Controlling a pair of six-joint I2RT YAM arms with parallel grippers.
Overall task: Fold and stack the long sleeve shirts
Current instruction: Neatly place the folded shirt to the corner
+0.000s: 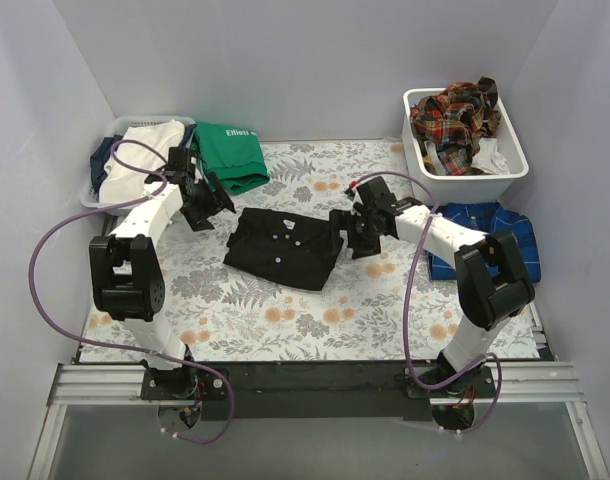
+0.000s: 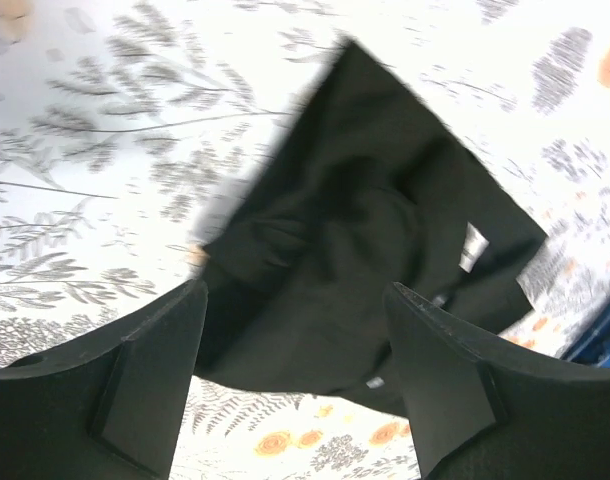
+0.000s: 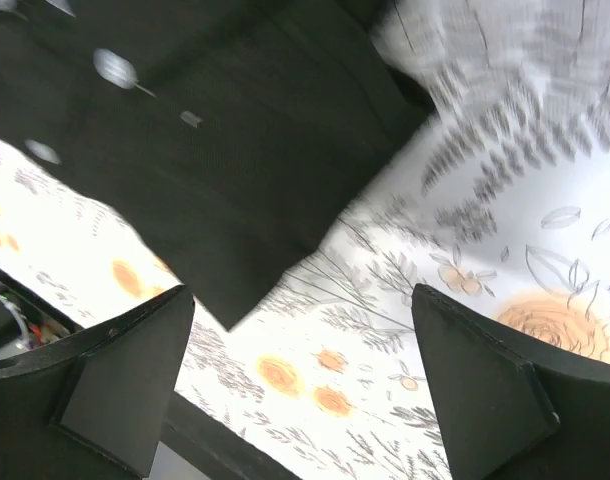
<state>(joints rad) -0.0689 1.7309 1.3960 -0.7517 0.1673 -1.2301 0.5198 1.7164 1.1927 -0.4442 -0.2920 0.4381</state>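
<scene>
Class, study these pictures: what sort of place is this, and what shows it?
Probably a robot test cell for laundry folding: plain white walls box in a flowered table, left arm and right arm are bolted at its edge, and a white bin holds plaid shirts.

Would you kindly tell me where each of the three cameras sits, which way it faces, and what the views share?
Top external: above and behind the bases, looking down at the floral table and folded black shirt; both arms show, left gripper and right gripper.
Left wrist: on the left arm, looking down at the shirt; its own fingers frame the bottom.
Right wrist: on the right arm, looking down at shirt and table; its fingers show.
Shared: all three see the black shirt.
</scene>
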